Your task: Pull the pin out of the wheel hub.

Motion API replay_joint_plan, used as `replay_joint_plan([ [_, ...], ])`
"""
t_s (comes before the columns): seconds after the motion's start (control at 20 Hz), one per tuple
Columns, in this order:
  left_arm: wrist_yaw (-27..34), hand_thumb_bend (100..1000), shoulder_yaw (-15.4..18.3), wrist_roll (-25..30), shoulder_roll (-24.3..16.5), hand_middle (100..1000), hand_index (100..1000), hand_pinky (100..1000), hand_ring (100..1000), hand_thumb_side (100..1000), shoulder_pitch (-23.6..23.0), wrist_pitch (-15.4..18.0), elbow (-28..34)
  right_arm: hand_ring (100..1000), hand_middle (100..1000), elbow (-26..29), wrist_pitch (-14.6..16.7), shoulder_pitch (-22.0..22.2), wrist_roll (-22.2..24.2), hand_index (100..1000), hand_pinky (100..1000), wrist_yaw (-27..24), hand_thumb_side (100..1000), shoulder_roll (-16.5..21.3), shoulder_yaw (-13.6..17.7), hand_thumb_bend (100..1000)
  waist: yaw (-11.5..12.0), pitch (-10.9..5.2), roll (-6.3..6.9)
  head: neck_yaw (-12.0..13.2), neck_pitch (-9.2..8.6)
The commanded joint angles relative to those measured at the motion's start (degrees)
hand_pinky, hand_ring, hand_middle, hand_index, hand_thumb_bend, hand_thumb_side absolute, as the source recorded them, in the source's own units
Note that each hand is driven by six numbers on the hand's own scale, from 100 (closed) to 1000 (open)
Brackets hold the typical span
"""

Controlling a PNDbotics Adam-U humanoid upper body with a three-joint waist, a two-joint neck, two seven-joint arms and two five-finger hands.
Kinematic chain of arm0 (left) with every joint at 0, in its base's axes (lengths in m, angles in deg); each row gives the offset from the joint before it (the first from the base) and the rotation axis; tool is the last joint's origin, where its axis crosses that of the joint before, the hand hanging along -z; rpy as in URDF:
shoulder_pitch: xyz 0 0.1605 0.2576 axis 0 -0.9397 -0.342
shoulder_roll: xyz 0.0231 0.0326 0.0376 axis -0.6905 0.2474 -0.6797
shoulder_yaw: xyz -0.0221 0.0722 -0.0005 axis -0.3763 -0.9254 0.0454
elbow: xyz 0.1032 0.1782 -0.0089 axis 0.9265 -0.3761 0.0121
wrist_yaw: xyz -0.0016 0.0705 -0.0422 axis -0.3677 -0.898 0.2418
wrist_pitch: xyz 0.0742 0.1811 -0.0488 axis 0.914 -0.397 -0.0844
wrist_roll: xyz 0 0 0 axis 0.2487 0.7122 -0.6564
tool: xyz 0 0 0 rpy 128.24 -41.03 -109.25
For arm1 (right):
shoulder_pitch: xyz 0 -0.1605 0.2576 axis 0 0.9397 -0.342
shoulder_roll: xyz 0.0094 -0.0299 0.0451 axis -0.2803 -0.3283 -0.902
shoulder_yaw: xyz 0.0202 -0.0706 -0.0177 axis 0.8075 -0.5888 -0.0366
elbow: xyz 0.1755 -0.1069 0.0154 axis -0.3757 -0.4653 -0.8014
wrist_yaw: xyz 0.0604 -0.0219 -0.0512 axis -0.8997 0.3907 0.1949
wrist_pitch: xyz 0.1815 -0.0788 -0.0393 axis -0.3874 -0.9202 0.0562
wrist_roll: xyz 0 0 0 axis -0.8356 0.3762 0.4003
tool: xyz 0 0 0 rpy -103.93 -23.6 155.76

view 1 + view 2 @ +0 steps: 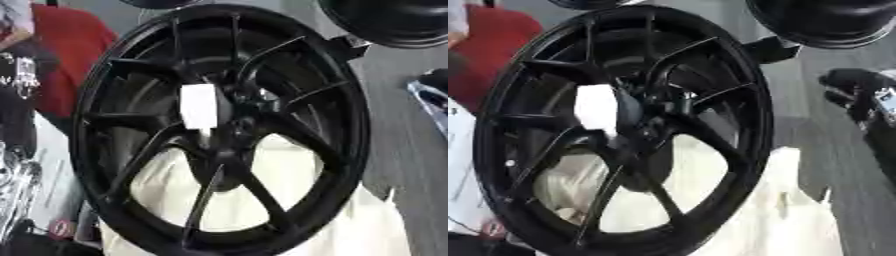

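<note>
I am looking at a large black spoked alloy wheel [219,130] standing upright and filling most of my view, tilted slightly. At its hub [232,117] a white rectangular tab [199,106] is sitting just left of centre, touching the hub; I am taking it for the pin, though I cannot make out its shape beyond that. A cream-white cloth [289,220] is showing through the lower spokes and spreading below the rim. A black robot hand is showing at the right edge of the right eye view, but I cannot tell how the fingers are standing.
</note>
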Motion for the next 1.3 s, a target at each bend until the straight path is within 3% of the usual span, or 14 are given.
replay_joint_plan([
  [0.05, -0.1, 100, 0.3, -0.2, -0.7, 601, 784, 837, 705, 694, 0.3, 0.0, 1.1, 952, 757, 1.1, 0.1, -0.2, -0.2, 790, 959, 0.3, 777, 0.5, 0.4, 100, 0.0, -1.27, -0.09, 0.0, -0.18],
  [0.5, -0.2, 100, 0.4, -0.2, -1.0, 601, 784, 837, 705, 692, 0.4, 0.1, 1.1, 954, 757, 1.1, 0.5, 0.2, -0.2, 791, 964, 0.5, 775, 0.5, 0.5, 100, 0.0, -1.34, -0.31, 0.0, 0.19],
  [1.05, -0.2, 100, 0.3, -0.2, -1.4, 601, 784, 838, 704, 683, 0.4, 0.0, 1.3, 953, 758, 1.1, 0.3, 0.0, -0.1, 791, 962, 0.4, 773, 0.6, 0.5, 100, -0.2, -1.36, 0.02, 0.0, -0.79],
  [1.2, -1.9, 100, 0.0, 0.0, -4.4, 601, 784, 838, 705, 648, 1.0, -0.1, 2.1, 953, 758, 1.1, 0.5, 0.4, -0.1, 791, 961, 0.6, 769, 1.0, 0.5, 100, -0.3, -1.55, 0.22, -0.3, -0.09],
  [1.3, -3.3, 100, -1.2, 1.6, -9.7, 605, 787, 838, 708, 612, 2.2, -0.4, 3.8, 953, 759, 1.1, 0.7, 0.9, -0.1, 791, 961, 0.8, 767, 1.5, 0.5, 100, -0.3, -1.89, 0.55, -0.5, 0.74],
])
